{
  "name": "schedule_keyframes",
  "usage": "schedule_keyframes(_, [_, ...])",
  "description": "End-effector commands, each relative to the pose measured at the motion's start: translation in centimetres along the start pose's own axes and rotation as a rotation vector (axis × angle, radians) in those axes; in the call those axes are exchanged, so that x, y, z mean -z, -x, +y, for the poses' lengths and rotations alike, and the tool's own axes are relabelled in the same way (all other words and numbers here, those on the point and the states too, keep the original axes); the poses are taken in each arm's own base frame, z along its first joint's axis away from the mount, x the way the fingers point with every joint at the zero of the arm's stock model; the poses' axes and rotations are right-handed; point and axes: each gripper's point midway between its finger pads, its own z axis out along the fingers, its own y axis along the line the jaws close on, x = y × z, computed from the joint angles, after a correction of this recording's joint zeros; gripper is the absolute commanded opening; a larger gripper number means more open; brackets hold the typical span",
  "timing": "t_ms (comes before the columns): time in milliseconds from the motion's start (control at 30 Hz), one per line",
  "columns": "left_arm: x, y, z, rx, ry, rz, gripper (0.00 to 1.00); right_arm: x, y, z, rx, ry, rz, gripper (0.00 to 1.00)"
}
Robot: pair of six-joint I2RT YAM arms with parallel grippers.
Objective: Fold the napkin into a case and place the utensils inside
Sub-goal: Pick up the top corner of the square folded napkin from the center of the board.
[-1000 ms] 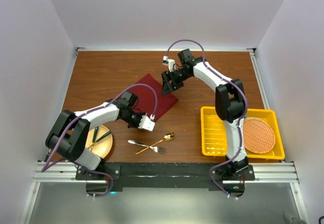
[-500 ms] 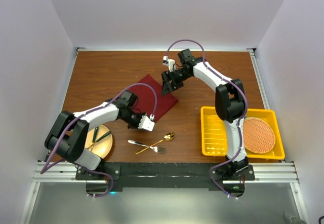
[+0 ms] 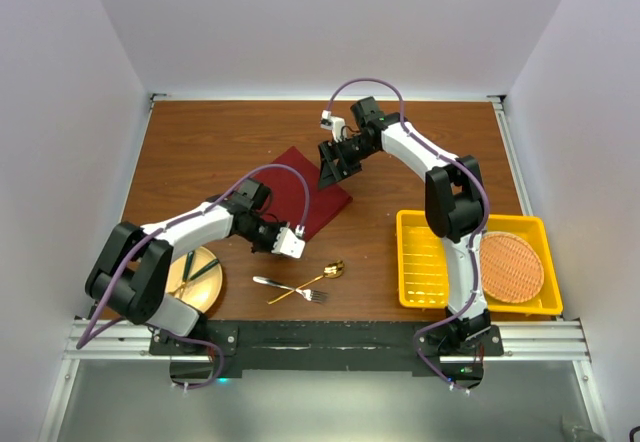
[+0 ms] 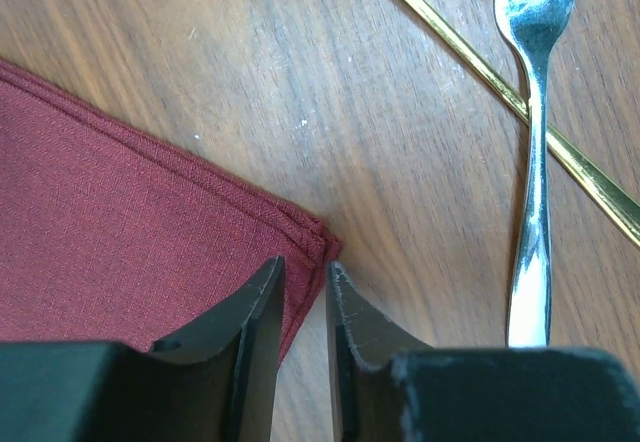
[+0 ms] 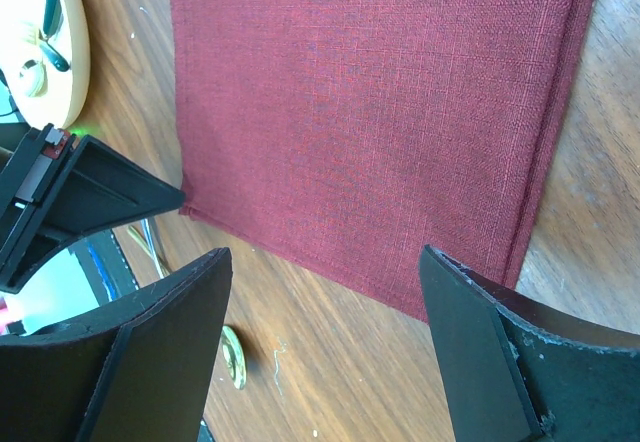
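Folding step: left pincer (image 4: pixel 305 267) narrowly parted at napkin (image 4: pixel 120 212) corner, grip unclear; right pincer (image 5: pixel 325 254) released. Next: pinch, lift.

the maroon napkin (image 3: pixel 325 204) lies flat, folded in layers, turned like a diamond, a little left of centre. just near of its near corner the silver fork (image 3: pixel 285 286) and gold spoon (image 3: pixel 320 276) lie crossed, bowl and tines to the right

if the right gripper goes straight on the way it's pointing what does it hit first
The napkin. The right gripper points down at the cloth with its jaws open, and nothing shows in between. How high it hovers above the cloth is unclear.
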Motion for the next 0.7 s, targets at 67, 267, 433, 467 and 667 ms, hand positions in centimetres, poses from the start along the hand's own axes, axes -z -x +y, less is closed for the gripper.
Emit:
schedule_keyframes(67, [0.0, 0.6, 1.4, -0.04, 0.019, -0.017, 0.22, 0.1, 1.0, 1.1, 0.026, 0.03, -0.027, 0.8])
schedule_keyframes(267, [-0.1, 0.6, 1.6, -0.032, 0.017, -0.018, 0.12, 0.0, 0.9, 1.2, 0.022, 0.038, -0.023, 0.8])
schedule_keyframes(433, [0.4, 1.2, 2.3, -0.035, 0.038, -0.034, 0.0, 0.1, 0.9, 1.4, 0.023, 0.046, -0.023, 0.8])
schedule_keyframes(467, [0.5, 1.4, 2.3, -0.035, 0.042, -0.036, 0.0, 0.1, 0.9, 1.3, 0.023, 0.045, -0.025, 0.8])
schedule_keyframes(667, [1.2, 1.6, 3.5, -0.017, 0.079, -0.036, 0.0, 0.1, 0.9, 1.4, 0.023, 0.047, -0.023, 0.8])
